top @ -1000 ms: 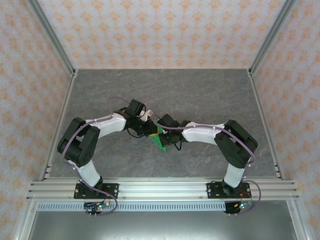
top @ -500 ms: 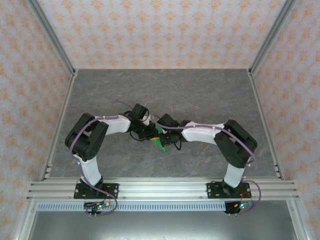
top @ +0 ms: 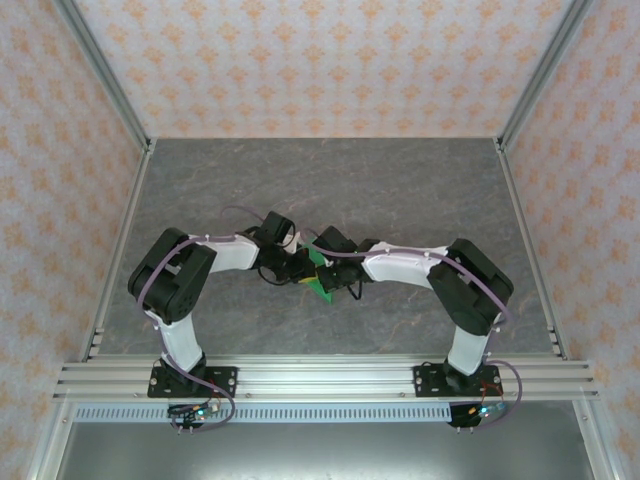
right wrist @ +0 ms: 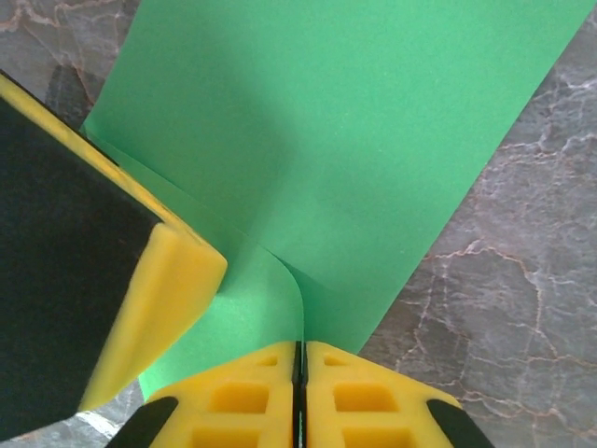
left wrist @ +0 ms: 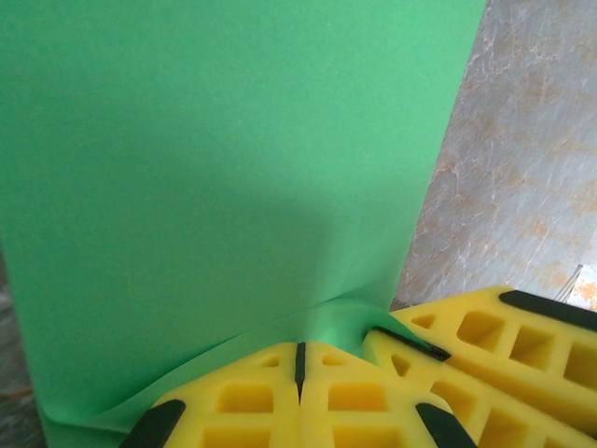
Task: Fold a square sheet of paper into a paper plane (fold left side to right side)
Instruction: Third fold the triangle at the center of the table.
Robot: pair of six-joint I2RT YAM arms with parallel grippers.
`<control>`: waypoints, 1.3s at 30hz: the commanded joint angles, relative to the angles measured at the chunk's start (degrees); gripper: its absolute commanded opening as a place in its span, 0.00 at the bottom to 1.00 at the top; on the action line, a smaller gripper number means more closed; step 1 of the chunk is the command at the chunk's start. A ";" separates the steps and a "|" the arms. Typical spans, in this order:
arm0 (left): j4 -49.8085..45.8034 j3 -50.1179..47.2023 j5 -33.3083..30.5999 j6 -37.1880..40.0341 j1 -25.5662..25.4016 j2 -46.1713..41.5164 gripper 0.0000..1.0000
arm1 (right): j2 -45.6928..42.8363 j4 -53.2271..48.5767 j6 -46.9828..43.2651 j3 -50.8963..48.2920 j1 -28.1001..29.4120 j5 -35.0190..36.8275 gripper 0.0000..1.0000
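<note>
Green sheet of paper (right wrist: 354, 140): likely thin, light, floppy, easily torn | left pincer (left wrist: 300, 353) and right pincer (right wrist: 298, 350) each pressed together, pinching its folded edge | best held at edges.

CROWDED CENTRE: The left hand (top: 303, 268) and right hand (top: 321, 274) meet tip to tip at the middle of the grey surface (top: 400, 180). Both are pinched shut on a green sheet of paper (top: 319, 285) that fills the gap between them. Seen from either wrist, the sheet spreads just ahead of the fingertips, with the other hand's yellow fingers pressed in alongside. The bent left arm (top: 165, 285) and right arm (top: 475, 285) bar the near corners. Open room lies across the far half of the surface, up to the patterned back wall (top: 320, 60) and between the metal corner posts (top: 105, 75). A rail (top: 320, 378) closes the near edge.
</note>
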 commanded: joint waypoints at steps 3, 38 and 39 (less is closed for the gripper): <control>-1.96 -2.98 -4.60 -0.30 -0.13 0.94 0.00 | -5.46 -4.33 0.17 2.68 -2.22 -1.25 0.28; -1.88 -2.47 -4.56 -0.30 -0.14 0.32 0.00 | -0.94 8.78 17.07 -7.42 -2.76 -24.39 0.27; -1.88 -2.53 -4.67 -0.30 -0.07 0.37 0.00 | -0.94 8.81 17.17 -7.69 -2.75 -24.38 0.27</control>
